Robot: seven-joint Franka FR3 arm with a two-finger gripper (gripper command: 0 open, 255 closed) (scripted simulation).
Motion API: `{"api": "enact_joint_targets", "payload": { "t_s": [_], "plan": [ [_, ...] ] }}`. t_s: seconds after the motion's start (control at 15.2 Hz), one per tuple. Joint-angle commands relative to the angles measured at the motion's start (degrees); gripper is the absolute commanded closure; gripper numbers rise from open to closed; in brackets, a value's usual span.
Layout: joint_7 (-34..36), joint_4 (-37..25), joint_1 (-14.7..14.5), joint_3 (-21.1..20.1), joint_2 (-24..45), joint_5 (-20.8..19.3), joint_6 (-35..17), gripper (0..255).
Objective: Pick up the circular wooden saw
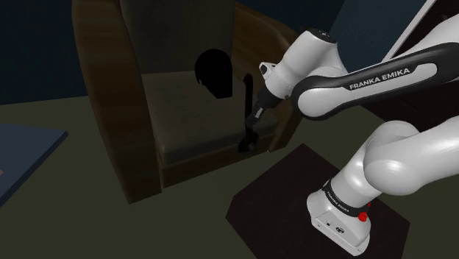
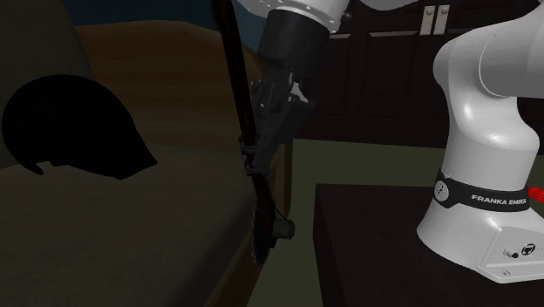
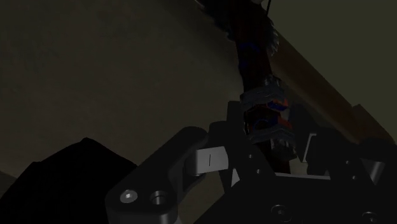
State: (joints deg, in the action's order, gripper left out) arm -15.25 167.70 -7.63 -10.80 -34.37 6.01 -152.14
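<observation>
The saw (image 2: 260,222) is a long, thin dark tool with a toothed lower end and a small round knob, standing nearly upright by the armchair seat's right side. In the shoulder view the saw (image 1: 248,125) runs from in front of the right armrest down past the seat cushion's front edge. My black gripper (image 2: 261,144) is shut around the middle of it, coming in from the second exterior view's upper right. Close up, the saw (image 3: 264,111) shows reddish and blue parts clasped just beyond the gripper's body. Whether its lower end touches the cushion is unclear.
A brown armchair (image 1: 110,88) with a dull olive seat cushion (image 1: 184,118) holds a pure black rounded shape (image 1: 214,72) against its back. The armrest (image 1: 283,44) stands close behind the gripper. My stand sits on a dark platform (image 1: 272,199). A blue surface (image 1: 22,147) lies far left.
</observation>
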Motion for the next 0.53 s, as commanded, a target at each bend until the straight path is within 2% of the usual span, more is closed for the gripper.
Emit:
{"api": "enact_joint_targets", "payload": {
  "t_s": [0.0,0.33,0.46],
  "plan": [
    [0.0,-0.9,-0.2,0.2,-2.1,0.0,2.9,255],
    [-0.2,-3.2,-0.2,0.7,-5.2,-0.2,8.3,255],
    [-0.2,-3.2,-0.2,0.7,-5.3,-0.2,8.4,255]
  ]
}}
